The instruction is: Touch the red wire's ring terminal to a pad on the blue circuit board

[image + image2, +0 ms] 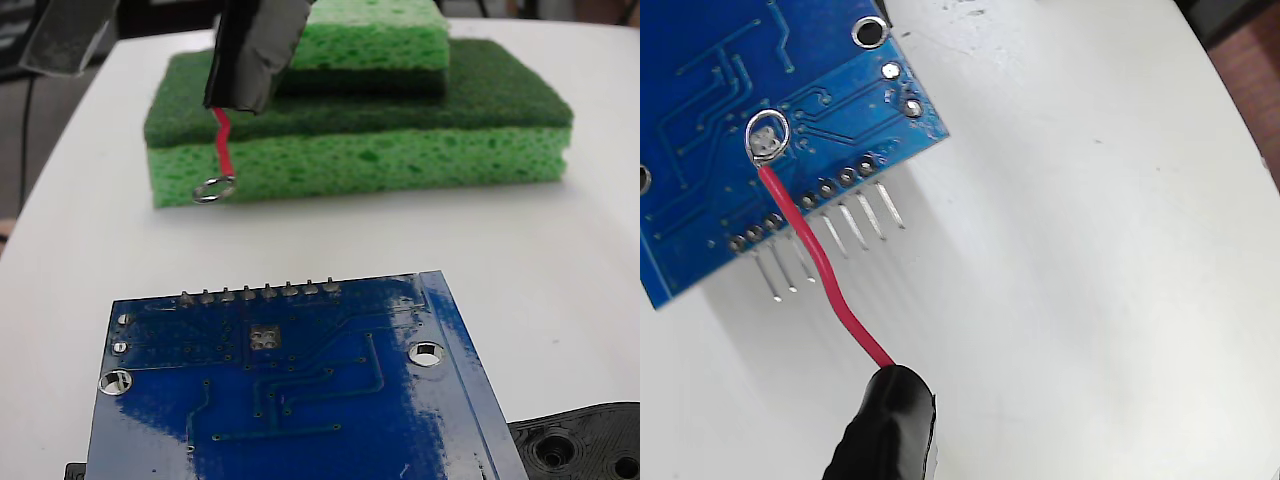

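In the fixed view my gripper (238, 98), wrapped in black tape, hangs at the top, open, with the red wire (224, 142) sticking out from the tip of one finger. The ring terminal (215, 188) dangles in the air above the white table, beyond the far edge of the blue circuit board (300, 400) and apart from its row of grey pads (258, 293). In the wrist view the gripper (890, 400) is at the bottom. The red wire (805, 240) crosses the pad row (805, 203), and the ring terminal (767, 137) lines up over the small white square on the blue circuit board (710, 120).
A stack of green sponges (400, 150) stands behind the ring. A black plastic piece with holes (590, 440) lies at the board's right corner. Metal pins (855, 225) stick out from the board's edge. The round table's edge (1240, 130) curves at the right.
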### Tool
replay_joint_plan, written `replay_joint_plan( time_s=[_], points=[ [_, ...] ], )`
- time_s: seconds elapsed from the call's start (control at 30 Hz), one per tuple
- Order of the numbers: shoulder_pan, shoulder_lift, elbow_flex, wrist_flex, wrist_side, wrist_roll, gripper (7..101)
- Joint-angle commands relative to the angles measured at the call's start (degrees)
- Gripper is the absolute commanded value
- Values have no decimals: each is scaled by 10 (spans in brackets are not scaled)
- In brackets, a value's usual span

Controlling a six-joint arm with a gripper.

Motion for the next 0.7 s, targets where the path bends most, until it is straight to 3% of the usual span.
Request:
replay_joint_plan(
  time_s=[0.03,0.7],
  points=[
    [-1,-5,-11,1,-2,1,1003],
    [-4,-56,-50,13,-13,6,1003]
  ],
)
